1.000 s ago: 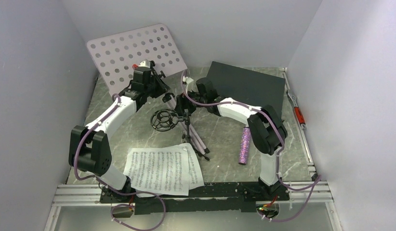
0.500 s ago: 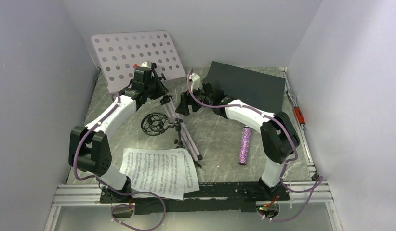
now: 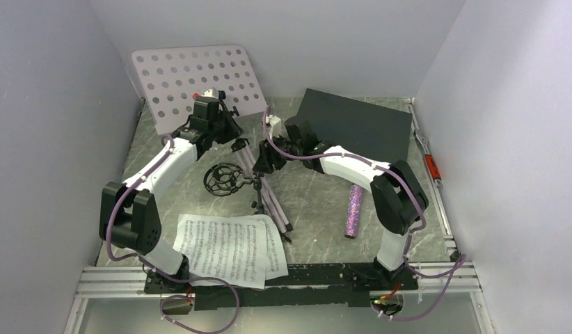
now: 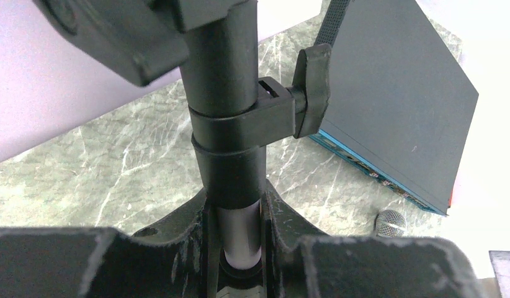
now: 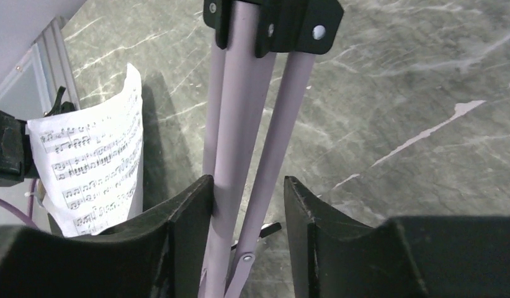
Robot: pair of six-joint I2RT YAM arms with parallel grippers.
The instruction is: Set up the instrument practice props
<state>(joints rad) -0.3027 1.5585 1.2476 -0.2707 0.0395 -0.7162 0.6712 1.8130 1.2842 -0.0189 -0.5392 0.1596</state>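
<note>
**Stand held at the pole, folded legs sitting in the right fingers' gap**

The left fingers [image 4: 178, 234] are clamped on the pole [image 4: 231, 124] of the music stand [image 3: 200, 76]. The tube fills the gap with no daylight either side, just under the black collar and its clamp knob [image 4: 311, 87].

The right fingers [image 5: 184, 217] are spread part-way. The bundled lilac legs [image 5: 240, 155] run through the gap. One pad touches the nearest leg and the other side shows a sliver of space, so they are around the legs, not squeezing.

In the overhead view the stand's long axis runs slantwise. The perforated desk is up at the far left against the wall, and the pole comes down through the left grip. The folded legs then run on toward the near edge and end by the sheet-music pages [image 3: 227, 247]. In the right wrist view the legs cross the fingers' closing line roughly at right angles, with the hub just above.

Judgement: the right arm is the nearer one to the legs, and the left only steadies the upper pole. The next move looks like a pinch and a pull to fan the legs out. A grip on the whole bundle would not separate them.

Other props lie on the tabletop [image 3: 318, 202]:
- The ring-mount tripod [image 3: 224, 177] is just left of the legs.
- The microphone [image 3: 353, 209] lies flat, well right of them.
- The dark box [image 3: 356, 125] is at the back right.
</note>
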